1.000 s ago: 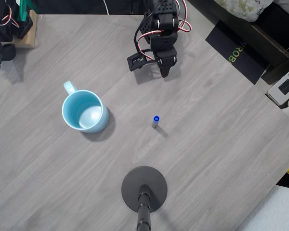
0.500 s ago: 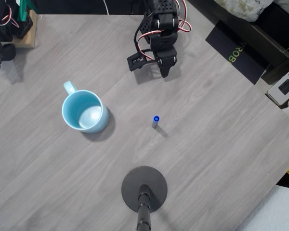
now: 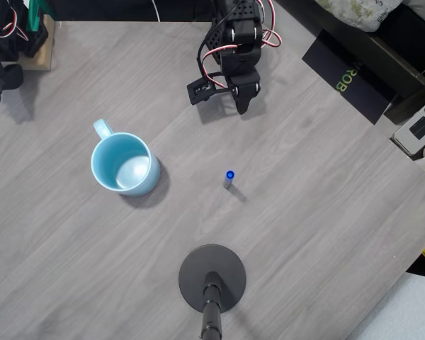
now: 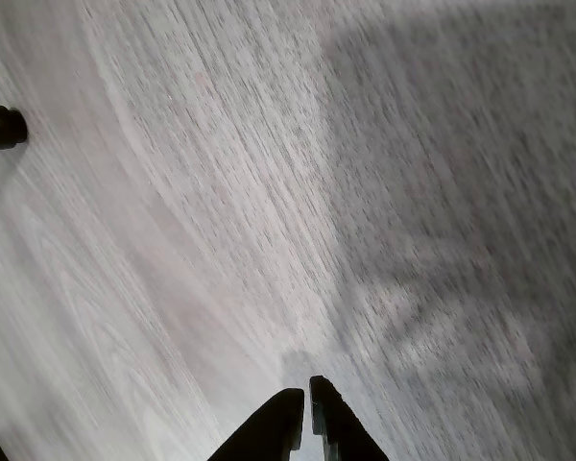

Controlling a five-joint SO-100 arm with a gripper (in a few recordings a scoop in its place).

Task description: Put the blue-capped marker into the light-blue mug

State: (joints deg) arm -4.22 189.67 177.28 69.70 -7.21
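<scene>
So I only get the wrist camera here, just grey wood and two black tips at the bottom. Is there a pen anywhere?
Observer: Yes, the blue-capped marker stands upright mid-table in the overhead view, apart from the gripper.
Operator: And the cup it goes in?
Observer: The light-blue mug sits to the marker's left in that view, with nothing inside it and its handle toward the upper left.
Operator: Anything else on the table?
Observer: A black round stand base sits near the bottom edge, below the marker.
</scene>
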